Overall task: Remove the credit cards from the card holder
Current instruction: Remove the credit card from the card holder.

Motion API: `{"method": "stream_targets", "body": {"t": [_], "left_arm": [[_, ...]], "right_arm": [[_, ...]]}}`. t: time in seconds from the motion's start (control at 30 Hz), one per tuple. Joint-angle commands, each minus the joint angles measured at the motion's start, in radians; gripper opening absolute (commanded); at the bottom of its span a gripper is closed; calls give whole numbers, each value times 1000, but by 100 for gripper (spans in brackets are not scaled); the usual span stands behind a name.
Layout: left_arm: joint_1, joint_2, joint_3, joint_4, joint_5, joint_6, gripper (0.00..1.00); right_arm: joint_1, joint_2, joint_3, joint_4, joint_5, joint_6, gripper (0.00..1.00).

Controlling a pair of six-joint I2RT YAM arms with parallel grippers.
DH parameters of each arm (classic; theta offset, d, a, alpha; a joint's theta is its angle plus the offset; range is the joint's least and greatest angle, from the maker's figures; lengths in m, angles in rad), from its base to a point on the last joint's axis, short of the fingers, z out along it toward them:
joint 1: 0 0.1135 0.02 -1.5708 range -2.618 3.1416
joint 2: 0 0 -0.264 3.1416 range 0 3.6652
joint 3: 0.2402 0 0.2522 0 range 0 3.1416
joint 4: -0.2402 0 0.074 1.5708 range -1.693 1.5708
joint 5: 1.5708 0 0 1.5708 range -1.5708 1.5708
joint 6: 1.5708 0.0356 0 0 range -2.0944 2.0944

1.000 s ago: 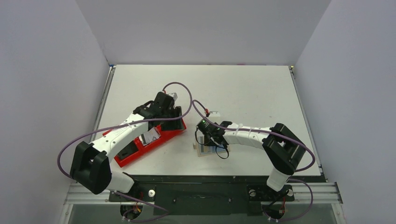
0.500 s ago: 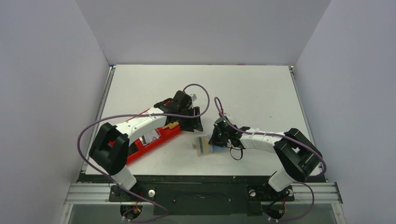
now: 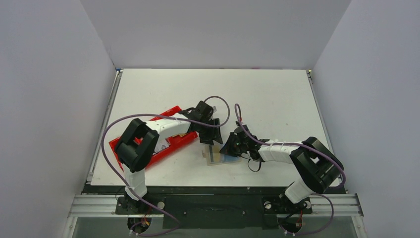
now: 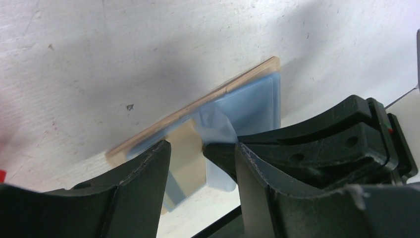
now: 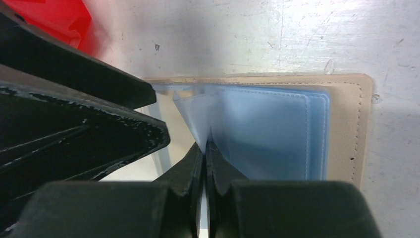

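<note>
Right pincer (image 5: 203, 145) pinches card holder (image 5: 347, 126) sleeve; left pincer (image 4: 200, 151) agape (red tray (image 3: 184, 141) beside).

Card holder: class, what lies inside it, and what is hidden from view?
Inside the open card holder lie light-blue see-through sleeves; the right gripper pinches one raised leaf. Whether any cards sit in the sleeves beneath is covered and cannot be told.

White table (image 3: 267, 89), scuffed; 3 plain grey walls (image 3: 213, 29) around; black rail (image 3: 213, 196) at near edge; even light.
</note>
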Motion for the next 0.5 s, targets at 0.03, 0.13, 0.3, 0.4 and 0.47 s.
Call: {"method": "stream_targets", "body": {"t": [0.03, 0.13, 0.3, 0.4, 0.47], "left_arm": [[-10, 31, 53, 68, 35, -7, 49], [-16, 43, 49, 85, 45, -9, 49], [-20, 64, 45, 109, 70, -18, 49], [-22, 65, 44, 116, 77, -23, 50], [-22, 65, 44, 121, 84, -27, 50]], "right_arm": [[-5, -19, -15, 52, -13, 9, 4], [-6, -30, -16, 47, -9, 8, 12], [-4, -74, 0, -12, 30, -7, 24], [-1, -103, 11, -51, 61, -21, 28], [5, -121, 19, -73, 73, -25, 30]]}}
